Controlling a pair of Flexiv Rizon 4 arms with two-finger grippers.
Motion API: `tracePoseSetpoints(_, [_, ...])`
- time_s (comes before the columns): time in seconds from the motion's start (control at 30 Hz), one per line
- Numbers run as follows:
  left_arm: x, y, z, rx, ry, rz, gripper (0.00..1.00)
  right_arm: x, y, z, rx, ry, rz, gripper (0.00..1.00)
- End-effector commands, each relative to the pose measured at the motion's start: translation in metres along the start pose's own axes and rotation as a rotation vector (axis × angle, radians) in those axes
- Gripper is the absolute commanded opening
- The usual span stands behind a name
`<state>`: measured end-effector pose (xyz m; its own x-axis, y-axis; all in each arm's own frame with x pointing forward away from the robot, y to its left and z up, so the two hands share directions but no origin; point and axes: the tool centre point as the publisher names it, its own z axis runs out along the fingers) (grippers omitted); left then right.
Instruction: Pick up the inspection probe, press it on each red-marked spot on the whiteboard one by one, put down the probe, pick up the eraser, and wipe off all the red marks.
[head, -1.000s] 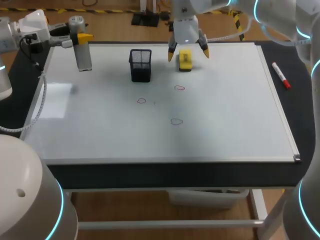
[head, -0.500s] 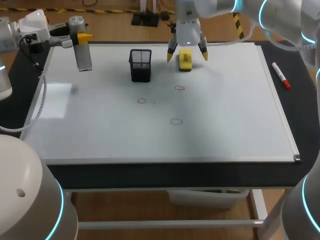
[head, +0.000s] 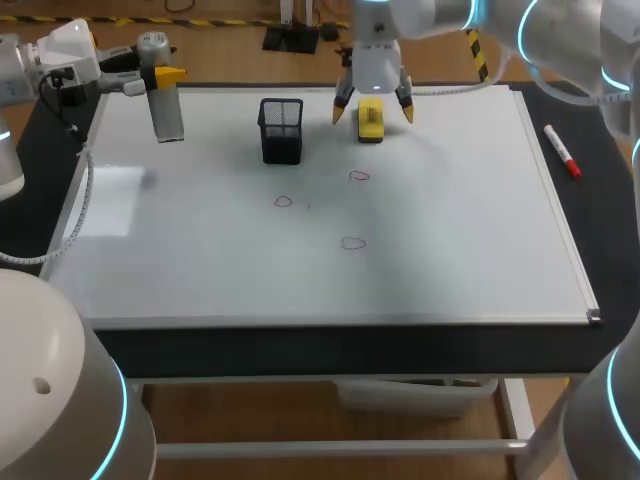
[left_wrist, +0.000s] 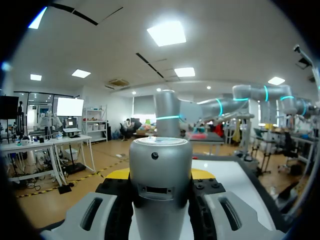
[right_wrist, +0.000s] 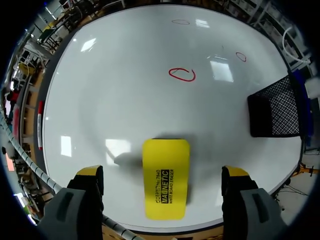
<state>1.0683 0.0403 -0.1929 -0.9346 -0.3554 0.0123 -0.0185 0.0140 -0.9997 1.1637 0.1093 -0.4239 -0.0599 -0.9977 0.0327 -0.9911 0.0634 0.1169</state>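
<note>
Nudges right gripper (head: 373, 110) squarer over yellow eraser (right_wrist: 166, 180) at far middle of whiteboard (head: 450, 260), jaws wide apart astride it, poised for pickup; red marks (head: 359, 176) unwiped. Keeps left gripper (head: 158, 76) far left, seemingly clamped on upright inspection probe (head: 168, 115)

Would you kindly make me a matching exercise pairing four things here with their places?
1. eraser
2. inspection probe
3. red marker
4. mesh cup

A. off the whiteboard, beside its right edge
B. between the right gripper's open fingers
C. at the whiteboard's far left corner
D. on the whiteboard, between probe and eraser

Pairs: 1-B, 2-C, 3-A, 4-D.
</note>
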Motion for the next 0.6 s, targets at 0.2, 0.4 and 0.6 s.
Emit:
tracePoseSetpoints(0.2, [0.001,-0.001,0.0,0.0,-0.002,0.001,0.0,0.003,-0.005,-0.001,-0.022,-0.006,0.005,0.39])
tracePoseSetpoints(0.4, [0.001,-0.001,0.0,0.0,-0.002,0.001,0.0,0.003,-0.003,-0.005,-0.017,0.005,0.007,0.0])
tracePoseSetpoints(0.6, [0.001,-0.001,0.0,0.0,-0.002,0.001,0.0,0.004,0.001,-0.018,0.007,0.013,0.013,0.0])
